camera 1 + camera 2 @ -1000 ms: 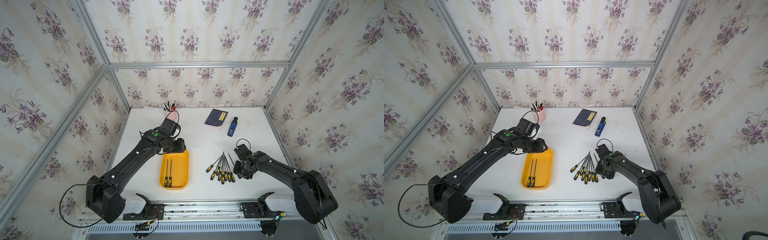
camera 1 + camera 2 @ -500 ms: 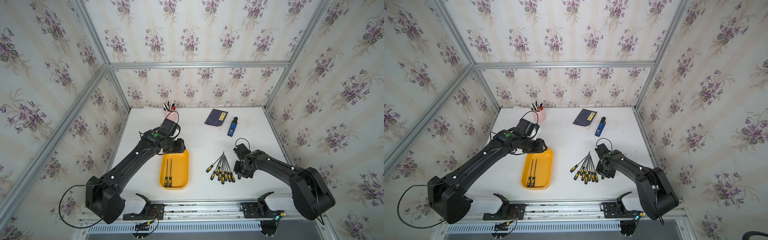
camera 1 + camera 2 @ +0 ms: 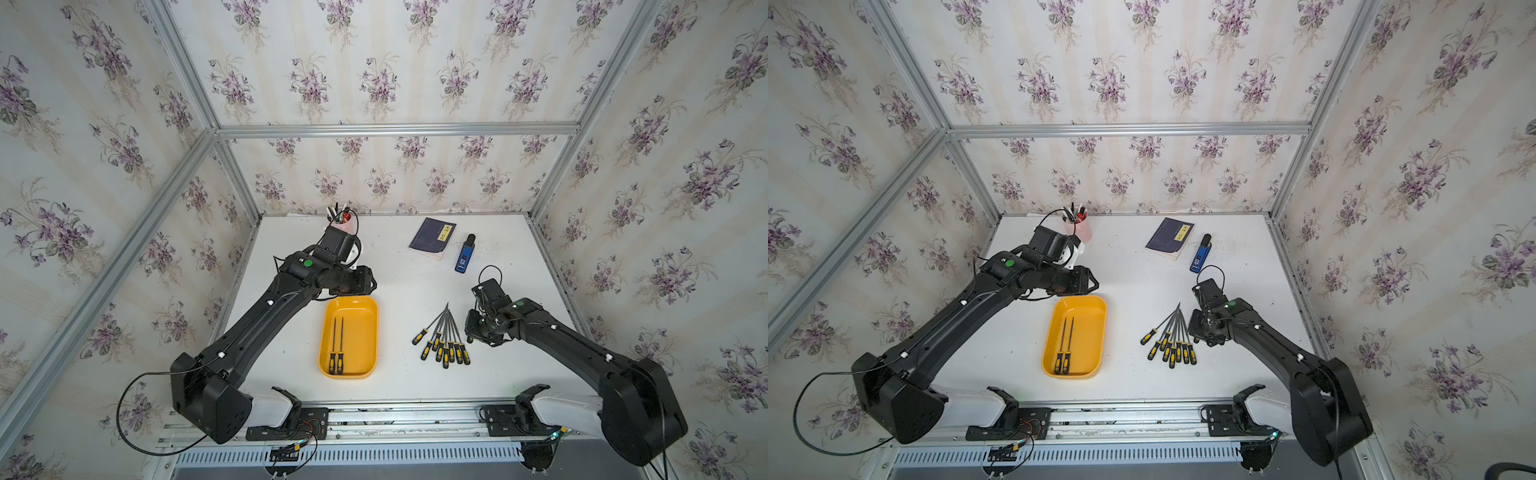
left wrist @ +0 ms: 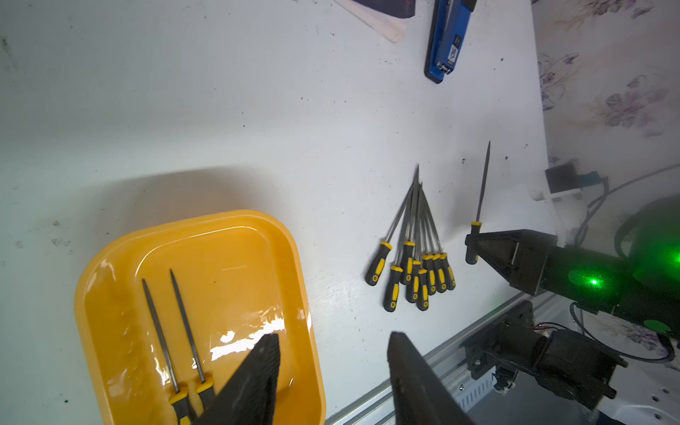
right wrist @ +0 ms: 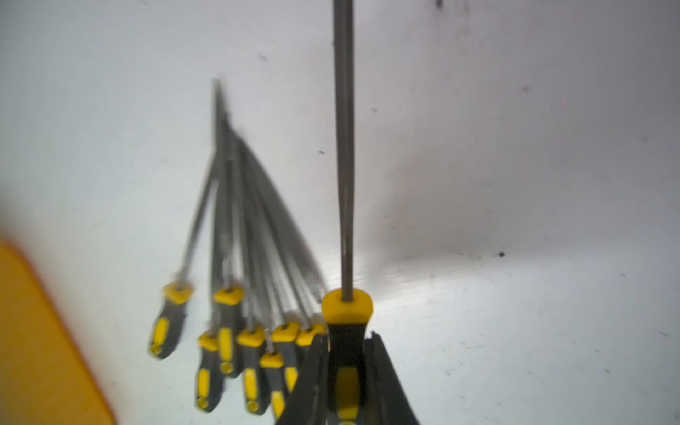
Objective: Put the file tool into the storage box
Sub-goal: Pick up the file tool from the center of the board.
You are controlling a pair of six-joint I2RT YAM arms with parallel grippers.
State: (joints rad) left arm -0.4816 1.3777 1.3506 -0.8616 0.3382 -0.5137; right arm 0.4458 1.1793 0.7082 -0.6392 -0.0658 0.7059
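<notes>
The storage box (image 3: 361, 328) is a shallow orange-yellow plastic tray with rounded corners, at the near side of the desk. It holds two slim steel files with black-and-yellow handles (image 3: 337, 345), side by side along its left wall, handles at the near end. Well beyond the box's far left corner stands a small pink pen cup (image 3: 348, 226) with pens in it, partly hidden by the left wrist.

The right pincer (image 5: 346, 338) is clamped on the handle of a further black-and-yellow file tool (image 5: 345, 184). This is right of the box, just past a fan of like files (image 3: 444, 340) lying on the desk. Whether the held file is clear of the desk cannot be told. The left pincer (image 4: 333, 336) hovers half open and empty at the box's far end.

The white desk (image 3: 415, 282) is scuffed. Beyond the box to the right lie a dark blue book (image 3: 432, 239) and a blue handheld device (image 3: 464, 255). The walls carry purple-flowered paper in an aluminium frame.
</notes>
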